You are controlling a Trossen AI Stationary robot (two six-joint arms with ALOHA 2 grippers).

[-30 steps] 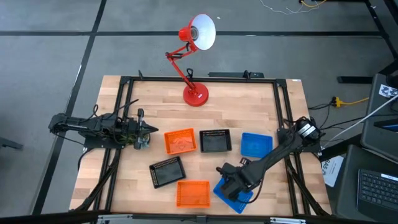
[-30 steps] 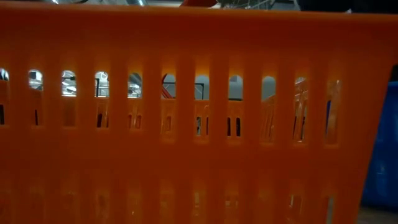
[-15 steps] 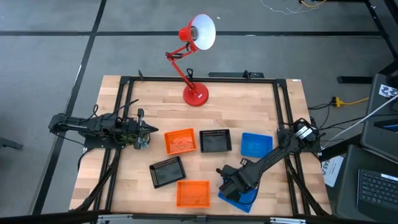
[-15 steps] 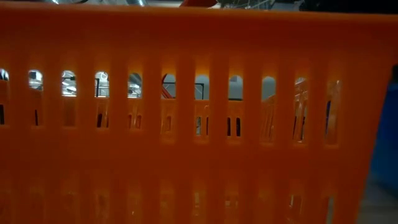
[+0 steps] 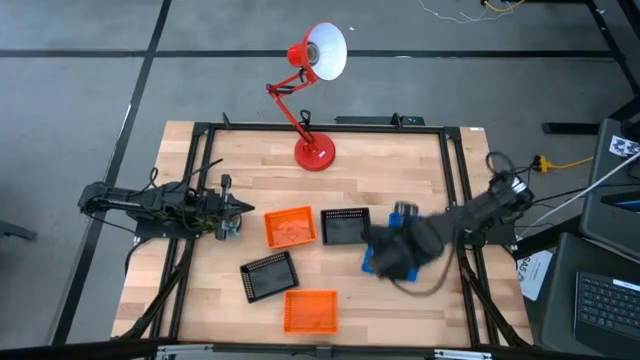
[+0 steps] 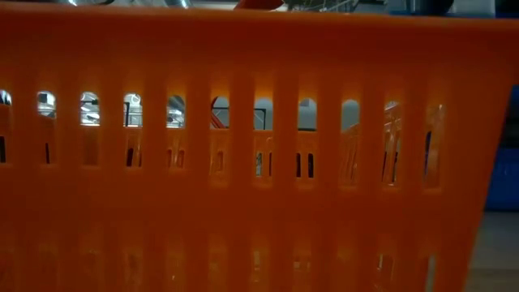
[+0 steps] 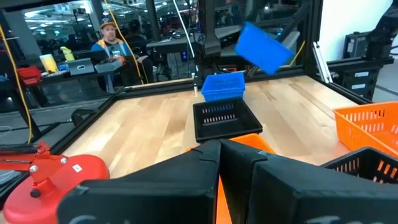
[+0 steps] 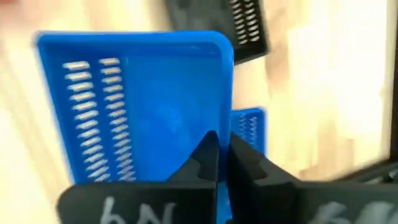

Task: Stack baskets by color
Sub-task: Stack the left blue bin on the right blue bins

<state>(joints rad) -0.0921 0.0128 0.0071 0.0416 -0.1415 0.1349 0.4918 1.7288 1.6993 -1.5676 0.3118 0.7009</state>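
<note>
My right gripper [image 8: 219, 140] is shut on a blue basket [image 7: 264, 46] and holds it in the air over the table's right half, blurred in the high view [image 5: 385, 258]. Under it a second blue basket [image 7: 222, 86] rests flat on the table. Also flat on the wood are an orange basket [image 5: 290, 226] and a black basket [image 5: 346, 227] mid-table, and another black basket [image 5: 268, 275] and orange basket [image 5: 310, 310] nearer the front. My left gripper [image 5: 232, 210] waits shut at the left, level, touching nothing. My right gripper pinches one side wall [image 8: 227, 118] of the blue basket between its two fingers, one finger inside the basket and one outside. The fingers come steeply from above. The basket hangs tilted, clear of the table and above the second blue basket.
A red desk lamp [image 5: 313, 152] stands at the table's far middle, its head reaching beyond the far edge. A black frame [image 5: 200, 135] runs round the table. In the low view the front orange basket's slotted wall [image 6: 243, 162] fills the picture. A person [image 7: 109, 43] sits in the room beyond.
My right gripper has risen from the table's near right and swung toward the far edge, rolling as it went. The blue basket that lay there on the table has come up with it, lifted clear and tilted, and now hangs over the other blue basket.
</note>
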